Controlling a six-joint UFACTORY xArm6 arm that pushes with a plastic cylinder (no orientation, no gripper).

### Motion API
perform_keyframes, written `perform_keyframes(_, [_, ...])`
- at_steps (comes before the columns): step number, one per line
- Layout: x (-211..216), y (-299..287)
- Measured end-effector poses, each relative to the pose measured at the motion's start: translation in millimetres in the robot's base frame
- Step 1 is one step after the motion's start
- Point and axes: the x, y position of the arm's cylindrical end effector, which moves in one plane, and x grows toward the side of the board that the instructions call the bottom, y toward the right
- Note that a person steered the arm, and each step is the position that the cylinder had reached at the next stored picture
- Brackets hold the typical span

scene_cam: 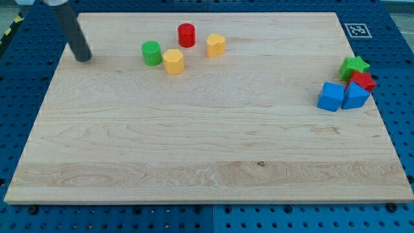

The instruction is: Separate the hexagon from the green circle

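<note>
Two blocks mattered here: the small yellow hexagon block (pixel 173 61) and the green round cylinder block (pixel 152 53), which sat just beside each other, seemingly touching, in the upper-left part of the pale wooden counter (pixel 207 149). The hexagon lay at about four o'clock from the green circle. My tip (pixel 83 57) rested on the counter well apart from both, near the view's left edge, with the green circle at roughly three o'clock from it and the hexagon just beyond on nearly the same line. The tool was a plain dark rod with nothing to spread or press together, and it touched no block. Because the green circle stood between my tip and the hexagon, a straight push toward three o'clock would likely have driven both together; in my judgement the tip needed to come round and enter between them. Nearby stood a red cylinder block (pixel 186 35) and a yellow heart-like block (pixel 215 45).
</note>
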Motion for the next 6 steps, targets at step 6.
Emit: perform_keyframes(6, [40.7,284.9])
